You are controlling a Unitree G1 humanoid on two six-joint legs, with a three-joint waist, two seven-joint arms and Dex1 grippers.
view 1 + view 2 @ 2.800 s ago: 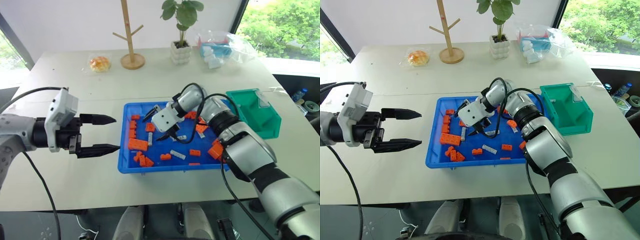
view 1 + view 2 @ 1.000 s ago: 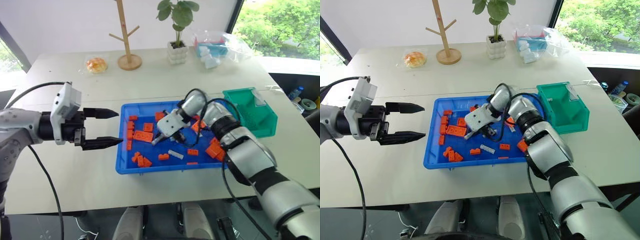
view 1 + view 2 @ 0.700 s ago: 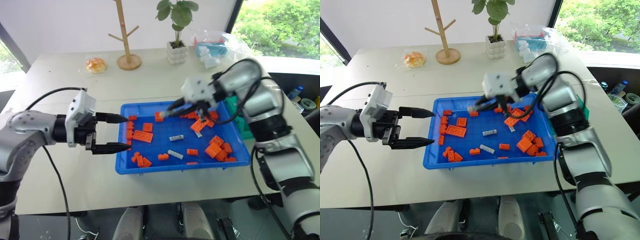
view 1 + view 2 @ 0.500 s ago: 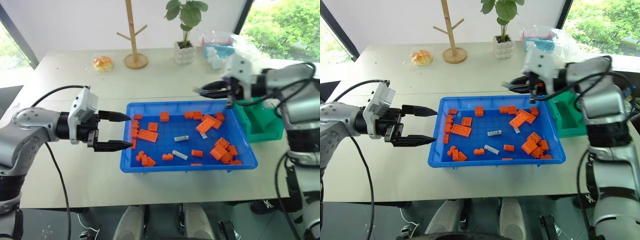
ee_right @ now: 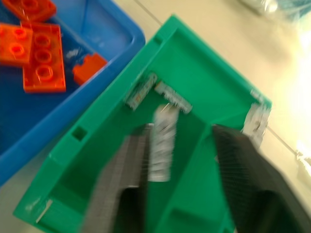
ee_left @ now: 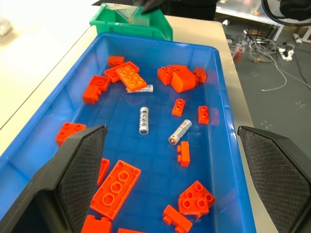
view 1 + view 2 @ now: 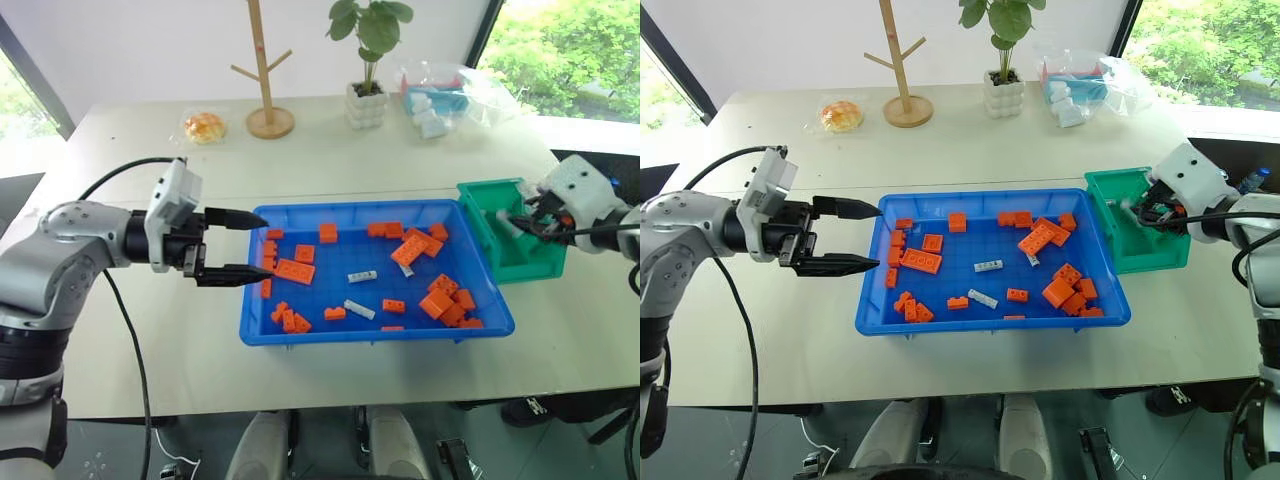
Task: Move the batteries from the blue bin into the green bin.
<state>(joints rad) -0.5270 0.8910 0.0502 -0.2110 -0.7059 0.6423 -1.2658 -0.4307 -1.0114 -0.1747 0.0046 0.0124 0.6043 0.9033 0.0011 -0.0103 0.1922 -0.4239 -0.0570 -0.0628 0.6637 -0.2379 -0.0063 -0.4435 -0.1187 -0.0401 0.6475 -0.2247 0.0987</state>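
While orange bricks [image 7: 296, 270] crowd the batteries [image 7: 362, 276], the left jaws gape empty.

No readable text, brand, number or sign anywhere. Batteries [image 6: 144, 120] in the blue bin [image 6: 224, 141] carry dark print on their wraps, too small to read. Label holder [image 5: 255, 119] on the green bin [image 5: 204, 102] shows no legible lettering.

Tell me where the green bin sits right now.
In the head views the green bin stands on the table's right side, right against the blue bin's right end, with the right gripper over it.
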